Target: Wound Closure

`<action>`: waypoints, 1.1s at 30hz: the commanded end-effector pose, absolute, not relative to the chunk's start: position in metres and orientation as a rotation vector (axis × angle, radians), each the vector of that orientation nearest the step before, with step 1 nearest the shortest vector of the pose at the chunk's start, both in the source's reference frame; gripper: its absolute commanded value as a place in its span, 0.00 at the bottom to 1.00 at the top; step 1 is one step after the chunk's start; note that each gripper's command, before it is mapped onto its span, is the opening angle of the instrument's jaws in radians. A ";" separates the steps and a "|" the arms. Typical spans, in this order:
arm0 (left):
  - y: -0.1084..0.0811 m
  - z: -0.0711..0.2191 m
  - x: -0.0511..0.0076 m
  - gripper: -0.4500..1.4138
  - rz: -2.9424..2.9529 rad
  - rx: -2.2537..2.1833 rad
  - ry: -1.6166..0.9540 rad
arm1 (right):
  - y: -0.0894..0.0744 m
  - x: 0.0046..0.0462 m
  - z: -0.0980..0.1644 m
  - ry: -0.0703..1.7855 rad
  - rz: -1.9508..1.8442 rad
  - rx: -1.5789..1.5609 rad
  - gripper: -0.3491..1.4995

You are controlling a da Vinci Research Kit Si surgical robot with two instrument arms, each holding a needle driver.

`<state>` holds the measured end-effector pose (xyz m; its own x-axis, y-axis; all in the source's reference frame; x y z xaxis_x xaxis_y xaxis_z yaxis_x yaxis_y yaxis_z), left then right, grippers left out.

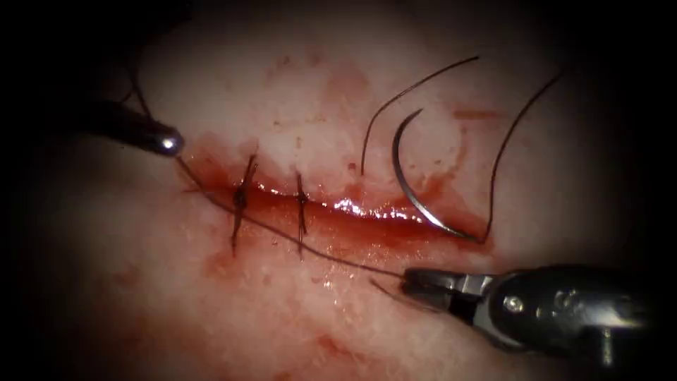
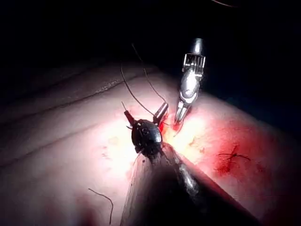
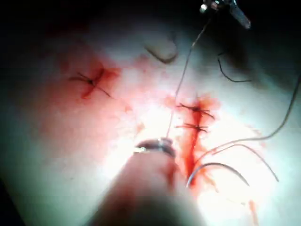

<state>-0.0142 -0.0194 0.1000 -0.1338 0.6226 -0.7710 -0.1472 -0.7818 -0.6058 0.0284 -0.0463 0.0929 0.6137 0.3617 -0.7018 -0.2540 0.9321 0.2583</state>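
Endoscope first: your needle (image 1: 399, 173) lies free at right of centre, on the tissue (image 1: 352, 331) by the right end of the cut (image 1: 367, 212). Neither tool holds it, its point is up and clear, and I can't tell whether its lower end dips into the tissue. It's thin, stiff, polished steel and will likely be slick and quick to twist, so I'd take it on the body of the curve, never the fine point. Thread (image 1: 493, 176) trails up from its lower end, hair-fine, limp and light. Another strand runs straight across the cut from your left tool (image 1: 169, 144) at upper left to your right tool (image 1: 412, 279) at lower right, which is clamped on it. Two dark stitches (image 1: 243, 197) cross the wet, glossy cut, and the red fluid (image 1: 211, 169) should make everything slippery. Left wrist view: left tool (image 2: 143, 115) sits beside the right tool (image 2: 181, 117) with thread (image 2: 136, 96) at it; I can't tell if it grips. Right wrist view: right tool (image 3: 155, 146) pinches the thread (image 3: 181, 84), which runs off to the left tool (image 3: 221, 5), and the needle (image 3: 218, 165) arcs by the cut on soft, pale tissue.
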 end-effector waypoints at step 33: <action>-0.021 0.103 -0.0157 0.00 2.036 -1.768 -0.400 | -0.047 0.0295 0.091 0.914 0.344 0.196 0.85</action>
<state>-0.0151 -0.0213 0.1031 -0.1105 0.4814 -0.8695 -0.1184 -0.8750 -0.4694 0.0288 -0.0466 0.0909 0.5615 0.3731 -0.7386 -0.2100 0.9276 0.3090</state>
